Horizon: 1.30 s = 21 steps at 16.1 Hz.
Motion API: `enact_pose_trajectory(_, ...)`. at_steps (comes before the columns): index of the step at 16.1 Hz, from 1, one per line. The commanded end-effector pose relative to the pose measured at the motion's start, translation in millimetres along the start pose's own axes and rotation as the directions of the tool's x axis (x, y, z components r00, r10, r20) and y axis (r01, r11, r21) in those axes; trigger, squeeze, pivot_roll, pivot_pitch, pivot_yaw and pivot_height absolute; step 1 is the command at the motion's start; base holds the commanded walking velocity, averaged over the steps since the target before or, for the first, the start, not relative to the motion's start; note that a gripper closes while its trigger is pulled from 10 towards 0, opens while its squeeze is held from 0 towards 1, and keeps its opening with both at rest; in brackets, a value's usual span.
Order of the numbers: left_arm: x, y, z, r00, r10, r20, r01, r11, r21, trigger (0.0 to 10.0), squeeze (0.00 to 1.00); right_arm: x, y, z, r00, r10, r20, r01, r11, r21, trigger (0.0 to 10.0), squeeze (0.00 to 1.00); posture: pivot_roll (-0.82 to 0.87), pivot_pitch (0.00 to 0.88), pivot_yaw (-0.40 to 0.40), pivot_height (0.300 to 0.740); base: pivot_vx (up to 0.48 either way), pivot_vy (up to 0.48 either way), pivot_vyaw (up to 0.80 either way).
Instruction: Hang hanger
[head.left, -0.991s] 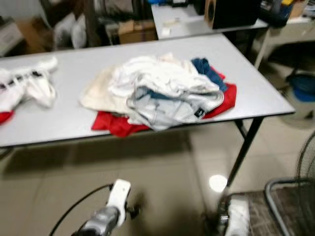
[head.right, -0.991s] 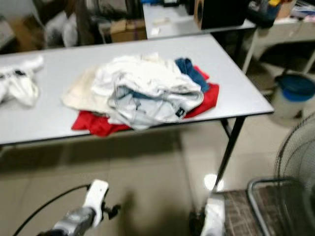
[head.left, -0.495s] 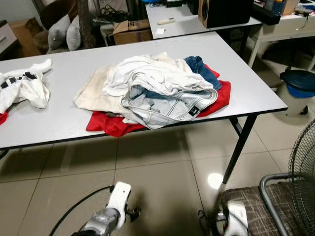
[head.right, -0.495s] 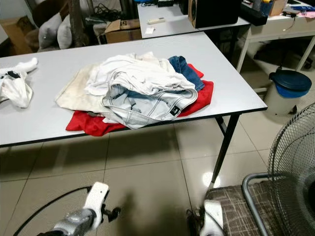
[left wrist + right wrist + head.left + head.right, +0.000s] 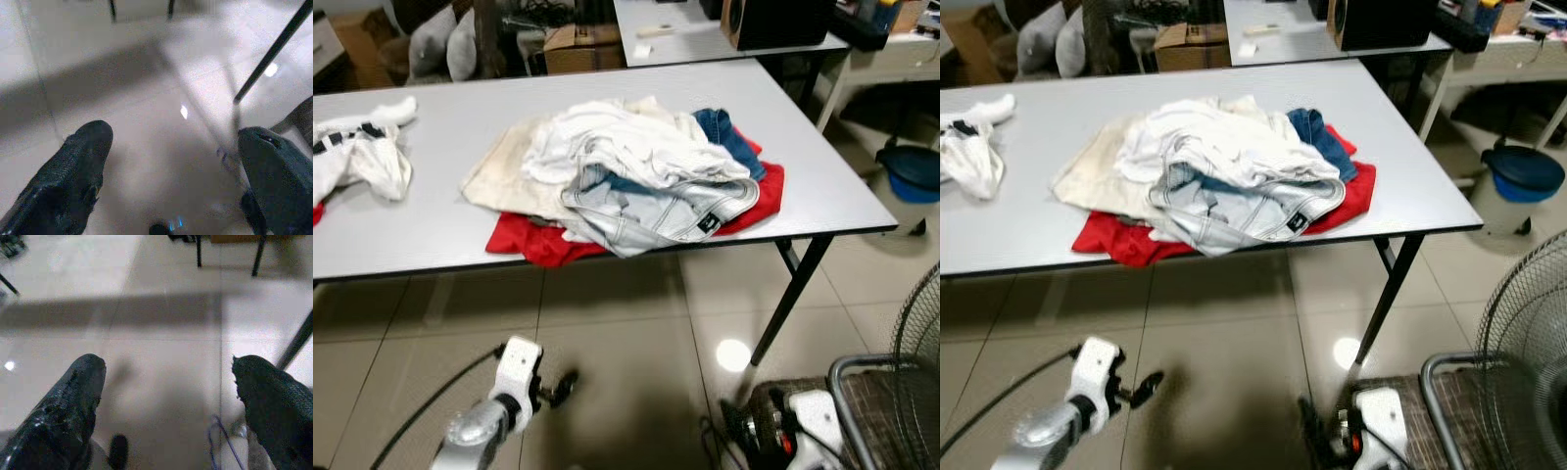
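At the counter's [image 5: 431,235] left edge lies a crumpled white garment [image 5: 362,162]. Toward the right half, reaching the front edge, sits a heap of clothes [image 5: 626,181]: white and cream pieces on top, pale jeans in front, red cloth beneath, blue denim behind. No hanger can be made out. The left pincer [image 5: 171,161] hangs low over the tiled floor [image 5: 626,333], fingers [image 5: 73,171] spread wide and empty. The right pincer [image 5: 168,396] hangs likewise, wide and empty.

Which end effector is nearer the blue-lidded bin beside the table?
Right. The right end effector hangs low near the table leg, on the blue-lidded bin's side; the left end effector hangs further away.
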<state>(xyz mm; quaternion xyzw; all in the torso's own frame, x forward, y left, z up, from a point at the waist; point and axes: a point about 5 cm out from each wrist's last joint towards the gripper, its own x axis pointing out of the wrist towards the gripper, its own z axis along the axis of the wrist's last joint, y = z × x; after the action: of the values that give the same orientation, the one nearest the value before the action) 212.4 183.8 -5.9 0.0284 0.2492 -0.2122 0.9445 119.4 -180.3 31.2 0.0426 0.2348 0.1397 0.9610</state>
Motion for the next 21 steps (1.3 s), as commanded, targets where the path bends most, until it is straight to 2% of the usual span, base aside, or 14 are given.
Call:
enact_pose_trajectory(1,-7.7,0.7,23,0.998,-0.019,0.064,0.017,0.999,0.039,10.0,1.00,-7.1,8.3,18,0.997,0.041,0.065,-0.041,0.999,-0.013,10.0,1.00,-0.04,0.059,0.113,0.740,0.000,0.000,0.00)
enact_pose_trajectory(3,-27.0,-4.7,48,0.986,-0.043,0.158,0.026,0.994,0.108,10.0,1.00,-25.3,19.0,46,0.981,0.058,0.184,-0.062,0.998,0.020,10.0,1.00,-0.04,0.073,0.128,0.740,0.000,0.000,0.00)
enact_pose_trajectory(5,-49.0,-10.1,97,0.936,-0.025,0.351,-0.003,0.997,0.080,10.0,1.00,-37.0,27.5,90,0.937,0.020,0.348,-0.020,1.000,-0.005,10.0,1.00,-0.04,0.079,0.146,0.740,0.000,0.000,0.80)
enact_pose_trajectory(7,-57.1,-16.3,131,0.892,-0.053,0.450,0.021,0.997,0.076,10.0,1.00,-35.4,34.0,115,0.907,0.027,0.421,-0.014,0.999,-0.035,10.0,1.00,-0.03,0.075,0.140,0.740,0.000,0.000,0.80)
enact_pose_trajectory(9,-53.0,-16.4,154,0.872,-0.051,0.487,0.006,0.995,0.095,10.0,1.00,-29.2,36.0,133,0.885,0.018,0.466,-0.002,0.999,-0.034,10.0,1.00,-0.02,0.069,0.135,0.740,0.000,0.000,0.80)
enact_pose_trajectory(10,-49.6,-16.9,164,0.870,-0.046,0.492,-0.013,0.993,0.116,10.0,0.68,-26.2,36.0,141,0.874,0.004,0.486,0.019,0.999,-0.043,10.0,1.00,-0.02,0.066,0.135,0.740,0.000,0.000,0.80)
enact_pose_trajectory(11,-44.6,-16.7,173,0.867,-0.023,0.497,-0.037,0.993,0.109,10.0,0.00,-22.9,31.0,149,0.853,-0.065,0.518,0.080,0.997,-0.006,10.0,1.00,-0.02,0.060,0.133,0.740,0.000,0.000,0.80)
enact_pose_trajectory(13,-37.9,-15.2,178,0.881,0.042,0.470,-0.081,0.995,0.063,10.0,0.00,-20.4,21.5,152,0.831,-0.190,0.523,0.179,0.981,0.071,10.0,1.00,-0.01,0.062,0.139,0.740,0.000,0.000,0.80)
enact_pose_trajectory(15,-26.6,-22.7,169,0.900,0.058,0.432,-0.090,0.994,0.055,10.0,0.00,-7.2,12.3,147,0.844,-0.251,0.473,0.270,0.962,0.028,10.0,1.00,0.00,0.066,0.127,0.740,0.000,0.000,0.80)
enact_pose_trajectory(16,-25.0,-26.1,164,0.905,0.055,0.421,-0.083,0.995,0.051,10.0,0.61,-2.2,11.2,149,0.843,-0.248,0.477,0.268,0.963,0.027,10.0,1.00,-0.01,0.057,0.119,0.740,0.000,0.000,0.80)
enact_pose_trajectory(17,-24.0,-31.2,161,0.912,0.041,0.409,-0.066,0.997,0.046,10.0,0.88,1.3,8.4,151,0.846,-0.245,0.475,0.269,0.963,0.017,10.0,1.00,-0.02,0.037,0.108,0.740,0.000,0.000,0.80)
enact_pose_trajectory(18,-20.2,-32.6,157,0.917,0.040,0.397,-0.051,0.999,0.017,10.0,1.00,7.0,2.5,146,0.854,-0.264,0.449,0.289,0.957,0.014,10.0,1.00,-0.03,0.025,0.104,0.740,0.000,0.000,0.80)
enact_pose_trajectory(20,-6.0,-30.2,146,0.930,0.062,0.363,-0.060,0.998,-0.017,10.0,1.00,18.9,-5.7,140,0.874,-0.258,0.411,0.310,0.949,-0.063,10.0,1.00,-0.07,0.034,0.091,0.740,0.000,0.000,0.80)
enact_pose_trajectory(21,-3.9,-28.9,143,0.935,0.076,0.347,-0.082,0.997,0.003,10.0,0.80,22.0,-8.0,138,0.881,-0.249,0.403,0.312,0.945,-0.098,10.0,1.00,-0.07,0.032,0.085,0.740,0.000,0.000,0.80)
